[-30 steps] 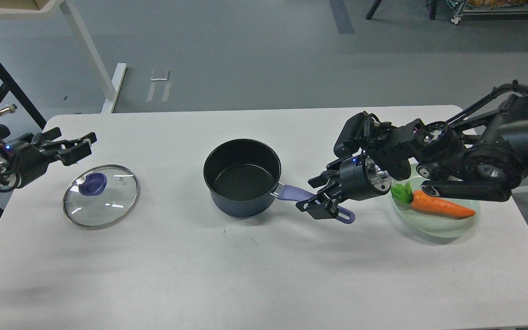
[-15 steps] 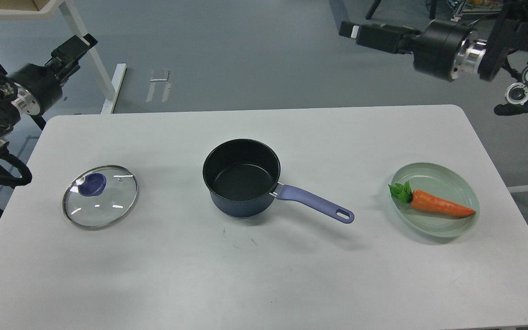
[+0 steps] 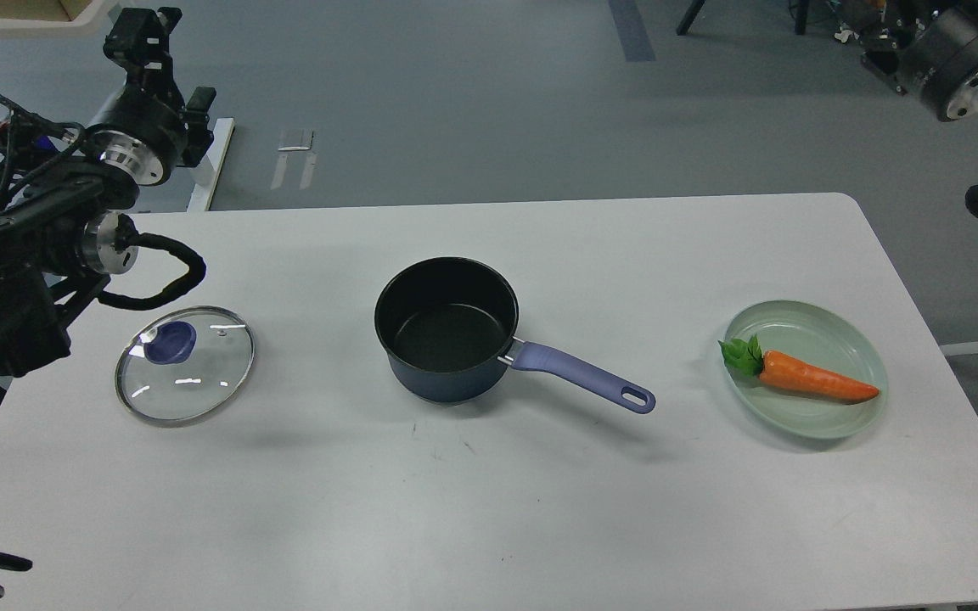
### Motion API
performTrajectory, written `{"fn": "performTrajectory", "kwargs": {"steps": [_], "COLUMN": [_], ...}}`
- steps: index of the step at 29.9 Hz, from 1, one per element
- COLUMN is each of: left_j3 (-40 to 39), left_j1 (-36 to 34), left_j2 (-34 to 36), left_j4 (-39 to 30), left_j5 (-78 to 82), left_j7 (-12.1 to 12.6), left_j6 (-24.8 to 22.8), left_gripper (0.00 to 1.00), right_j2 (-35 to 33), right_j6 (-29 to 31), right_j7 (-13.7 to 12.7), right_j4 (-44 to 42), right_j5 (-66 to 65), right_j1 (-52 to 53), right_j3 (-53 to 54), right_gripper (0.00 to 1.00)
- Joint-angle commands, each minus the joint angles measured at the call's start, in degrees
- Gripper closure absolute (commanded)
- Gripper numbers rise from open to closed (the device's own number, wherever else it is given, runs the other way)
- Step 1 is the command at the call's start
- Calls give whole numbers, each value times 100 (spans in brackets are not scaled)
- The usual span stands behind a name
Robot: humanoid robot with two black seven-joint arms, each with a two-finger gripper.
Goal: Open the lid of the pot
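The dark blue pot point(image 3: 446, 339) stands uncovered at the table's middle, its purple handle point(image 3: 582, 378) pointing right and toward me. The glass lid point(image 3: 186, 363) with a blue knob point(image 3: 171, 341) lies flat on the table to the pot's left. My left gripper point(image 3: 143, 32) is raised at the top left, well above and behind the lid; its fingers are dark and cannot be told apart. My right arm's wrist point(image 3: 960, 59) is high at the top right corner; its gripper's fingers are out of view, far from the pot.
A pale green plate point(image 3: 829, 424) holding a toy carrot point(image 3: 816, 383) sits at the table's right side. The white table point(image 3: 489, 509) has rounded corners. A white desk leg point(image 3: 200, 161) stands on the floor behind the left side.
Both arms have lifted away from the table: the right gripper left the pot handle and rose to the top right, the left rose to the top left. Pot, lid and plate have not moved.
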Motion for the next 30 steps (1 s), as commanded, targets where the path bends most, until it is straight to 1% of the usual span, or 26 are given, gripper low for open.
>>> {"fn": "performTrajectory", "kwargs": {"steps": [1, 4, 10, 13, 16, 18, 21, 24, 27, 30], "left_j3": [-321, -462, -498, -725, -937, -1042, -1165, -1297, -1324, -1341], "left_j1": [170, 319, 399, 416, 592, 697, 794, 856, 882, 917], "left_j2": [-129, -200, -191, -200, -218, -218, -209, -191, -182, -182], "left_j4": [-8, -8, -8, -8, -34, -61, -70, -96, -105, -105], "left_j5": [-345, -416, -434, -434, -425, -434, -425, -469, -495, -504], "left_j7": [25, 104, 113, 130, 148, 148, 139, 148, 139, 130], "left_j6": [-144, -232, -259, -320, -583, -733, -786, -952, -1146, -1164], "left_gripper": [1, 1, 1, 1, 1, 1, 1, 1, 0, 0], "right_j2": [14, 145, 330, 628, 787, 901, 1138, 1315, 1473, 1701], "right_j6": [-2, -11, 33, 59, 77, 226, 490, 578, 806, 973], "right_j7": [3, 12, -5, -40, -58, -67, -76, -137, -234, -304], "right_j4": [-33, -41, -103, -182, -200, -217, -261, -384, -594, -762], "right_j5": [1150, 2135, 3060, 3263, 3316, 3359, 3404, 3491, 3667, 3860], "right_j1": [-388, -705, -1381, -1707, -2014, -2252, -2516, -2639, -2675, -2657], "right_j3": [163, 391, 1199, 1744, 2280, 2693, 3116, 3319, 3372, 3381], "right_gripper": [0, 0, 0, 0, 0, 0, 0, 0, 0, 0]}}
